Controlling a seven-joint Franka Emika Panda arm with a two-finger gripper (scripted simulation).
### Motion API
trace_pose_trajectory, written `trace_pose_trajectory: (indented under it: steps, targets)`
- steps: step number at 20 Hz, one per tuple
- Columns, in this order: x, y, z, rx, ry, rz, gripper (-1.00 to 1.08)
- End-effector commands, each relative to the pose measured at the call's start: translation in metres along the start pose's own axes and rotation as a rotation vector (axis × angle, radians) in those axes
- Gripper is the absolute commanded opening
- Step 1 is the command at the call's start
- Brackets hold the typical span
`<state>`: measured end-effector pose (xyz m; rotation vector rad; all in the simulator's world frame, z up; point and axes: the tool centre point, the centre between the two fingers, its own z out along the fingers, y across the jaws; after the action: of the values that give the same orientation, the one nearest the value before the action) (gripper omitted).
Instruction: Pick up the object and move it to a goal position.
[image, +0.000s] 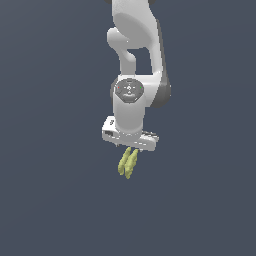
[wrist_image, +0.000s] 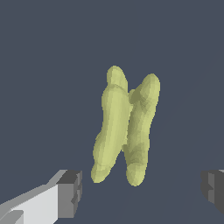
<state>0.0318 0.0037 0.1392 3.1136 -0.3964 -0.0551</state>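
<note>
The object (image: 128, 163) is a small yellow-green bunch of bumpy banana-like lobes, lying on the dark grey-blue surface just below the white hand in the exterior view. In the wrist view the object (wrist_image: 124, 131) shows two long lobes side by side, lying between the lines of the two fingers. My gripper (image: 131, 148) is directly over it and open. Its dark pads (wrist_image: 71, 192) stand wide apart on either side of the gripper's middle (wrist_image: 142, 192), and neither touches the object.
The white arm (image: 134, 60) comes down from the top of the exterior view. The dark grey-blue surface (image: 50, 200) surrounds the object on all sides, with no other object or edge in view.
</note>
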Motion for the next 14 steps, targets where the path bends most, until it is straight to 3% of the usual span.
trace_pose_trajectory:
  steps: [1, 14]
  targets:
    - [0.01, -0.002, 0.0, 0.003, 0.011, 0.053, 1.0]
    - [0.029, -0.005, 0.001, 0.009, 0.033, 0.156, 1.0]
